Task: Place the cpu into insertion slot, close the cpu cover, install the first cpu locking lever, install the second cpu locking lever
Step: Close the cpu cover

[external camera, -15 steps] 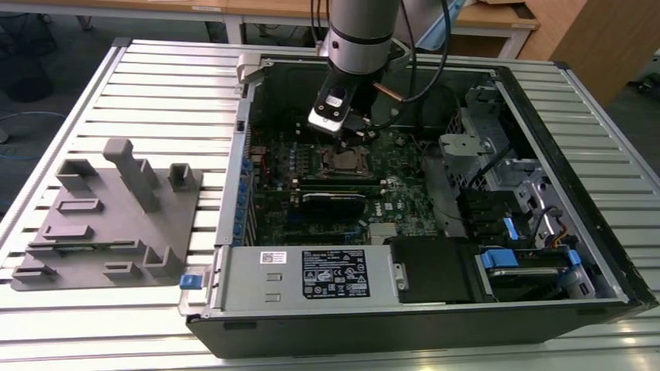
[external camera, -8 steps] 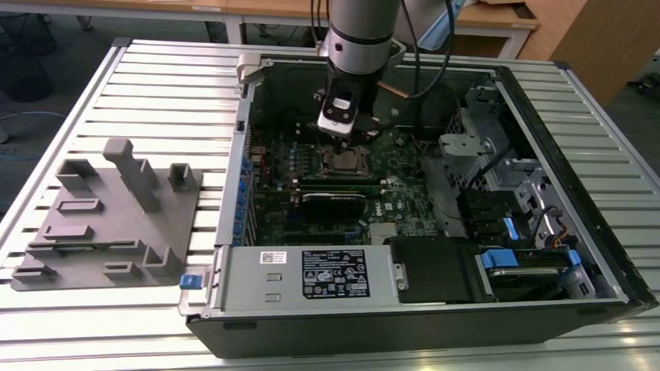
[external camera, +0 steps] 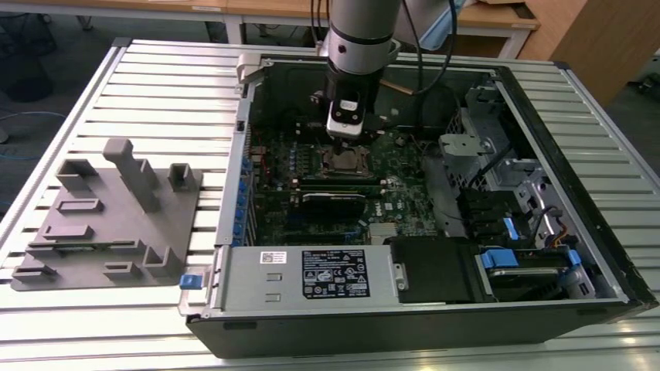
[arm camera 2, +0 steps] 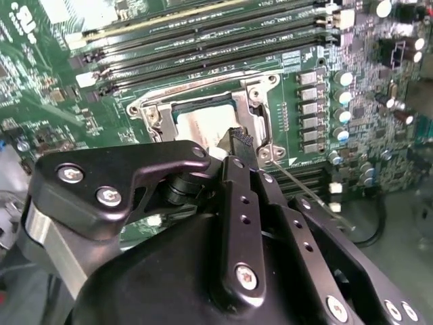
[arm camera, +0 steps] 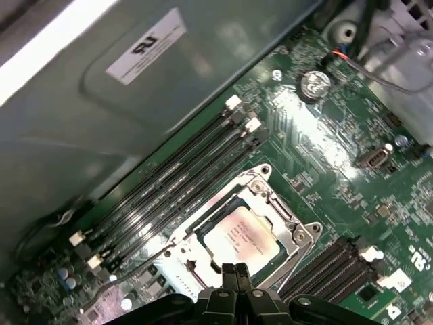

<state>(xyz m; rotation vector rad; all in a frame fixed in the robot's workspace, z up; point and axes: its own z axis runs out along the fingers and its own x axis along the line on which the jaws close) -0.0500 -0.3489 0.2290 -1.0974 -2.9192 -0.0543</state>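
The cpu (arm camera: 242, 233) lies flat in the insertion slot (external camera: 345, 161), its silver-grey top showing through the window of the cpu cover (arm camera: 265, 196), which lies down over it. In the second wrist view the cpu (arm camera 2: 199, 125) and the cover (arm camera 2: 203, 96) sit just beyond my fingertips. My gripper (arm camera: 235, 267) hangs right above the socket's edge with its fingers pressed together and nothing between them. A thin wire locking lever (arm camera 2: 311, 196) sticks out sideways from the socket's corner, unlatched; it is also in the first wrist view, lever (arm camera: 139, 265). In the exterior view my gripper (external camera: 344, 137) points straight down into the case.
The socket sits on a green motherboard inside an open computer case (external camera: 608, 232). Long black memory slots (arm camera: 169, 183) flank it on both sides. A power supply (external camera: 309, 274) and drive cage (external camera: 515, 201) fill the near side. A grey fixture block (external camera: 108, 216) stands on the slatted table at the exterior view's left.
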